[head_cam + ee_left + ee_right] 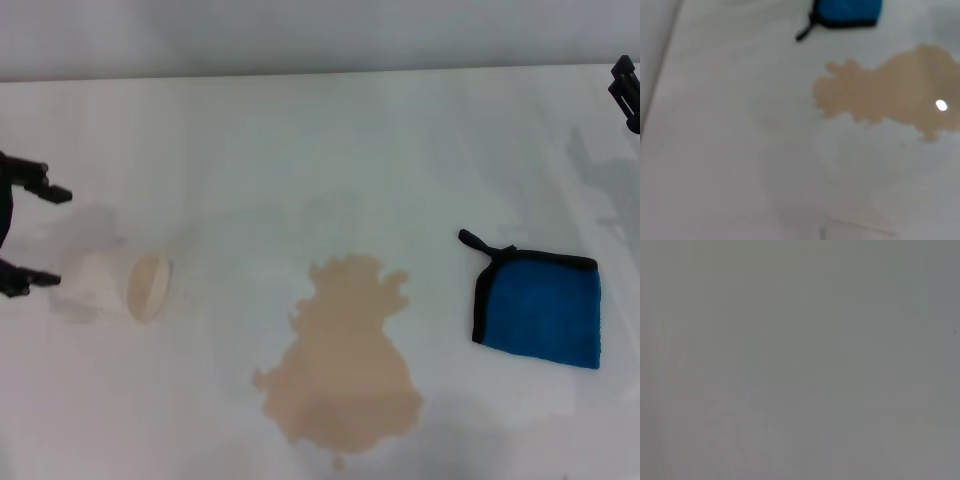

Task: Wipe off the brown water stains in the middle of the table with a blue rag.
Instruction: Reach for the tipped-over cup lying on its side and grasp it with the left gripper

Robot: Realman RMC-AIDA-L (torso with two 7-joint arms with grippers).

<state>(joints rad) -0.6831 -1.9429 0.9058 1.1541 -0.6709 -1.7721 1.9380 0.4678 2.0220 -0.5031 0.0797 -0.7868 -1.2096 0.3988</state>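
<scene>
The brown water stains [345,350] spread as one lobed tan puddle in the middle of the white table [300,150]. They also show in the left wrist view as the stains [890,90]. The blue rag [545,312] lies flat to the right of the puddle, apart from it, with its black loop pointing to the far left. Its edge, the rag [845,12], also shows in the left wrist view. My left gripper [35,235] is open at the left edge, far from the rag. My right gripper [625,90] sits at the far right edge, well beyond the rag.
A cream paper cup [115,285] lies on its side left of the puddle, its mouth facing the stain and its base close to my left gripper's fingers. The right wrist view shows only a plain grey surface.
</scene>
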